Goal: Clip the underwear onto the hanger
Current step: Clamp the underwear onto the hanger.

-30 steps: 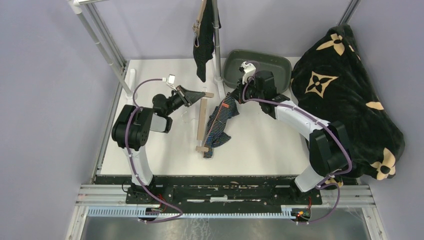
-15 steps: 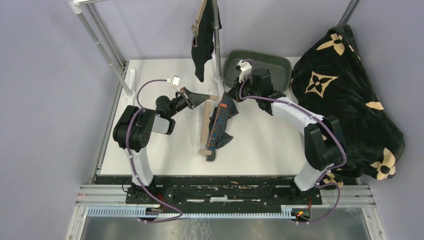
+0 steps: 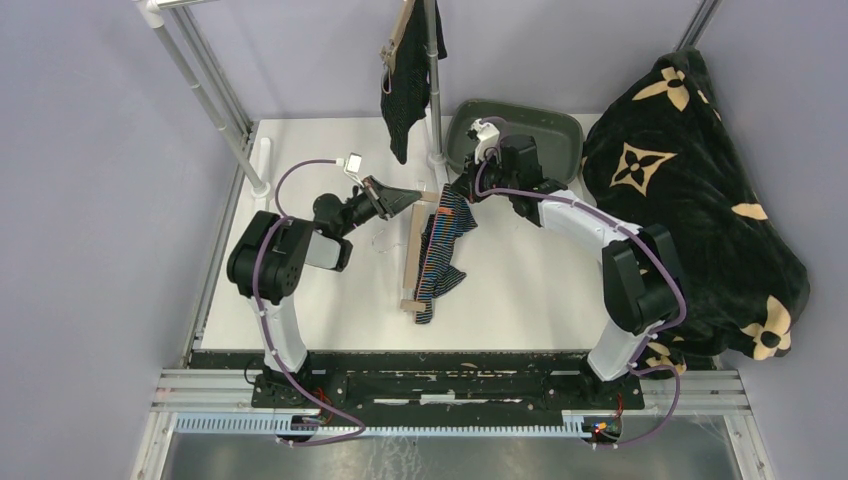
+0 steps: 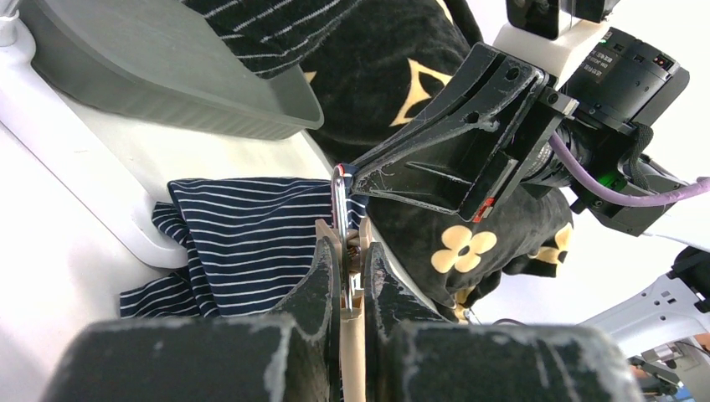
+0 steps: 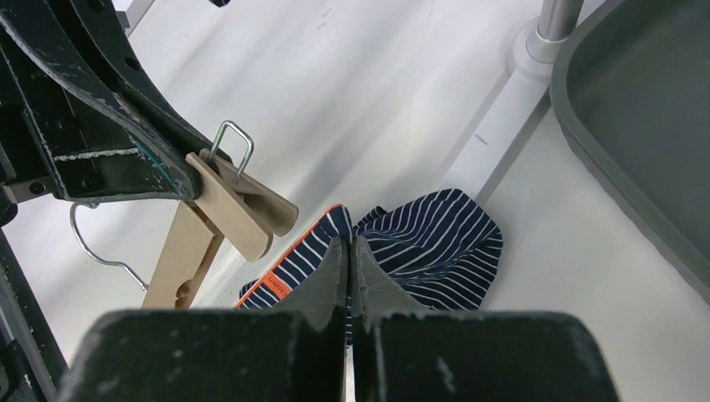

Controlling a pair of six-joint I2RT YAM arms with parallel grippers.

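From above: clamps the left gripper [image 3: 412, 195] tight on the wooden clip [image 3: 427, 192] at the far end of the hanger [image 3: 410, 255]. Pinches the top of the navy striped underwear [image 3: 442, 250] between the closed fingers of the right gripper [image 3: 462, 190], just beside that clip. Compared with a second ago, brings the two grippers closer together and the left one a little nearer the bases, stands the bar steeper on the table [image 3: 300, 290], and gathers the garment narrower along it. Leaves the black pinstriped underwear [image 3: 405, 95] hanging as before from a second hanger [image 3: 398, 40] by the rack pole [image 3: 433, 80], with the gray bin [image 3: 560, 125] and the blanket [image 3: 690, 200] unmoved.

From the left wrist: squeezes the clip [image 4: 353, 280] between both fingers [image 4: 322, 272], its wire spring [image 4: 338, 201] sticking up past them. Meets the tip of the right gripper [image 4: 350, 171] right at that spring, over the navy stripes [image 4: 243, 243].

From the right wrist: keeps the fingertips [image 5: 335, 260] shut on a fold of the navy cloth [image 5: 435, 243], near its orange waistband [image 5: 280, 280]. Shows the clip [image 5: 243, 209] close on the left, not yet on the fabric, with the wire hook [image 5: 96, 247] below it.
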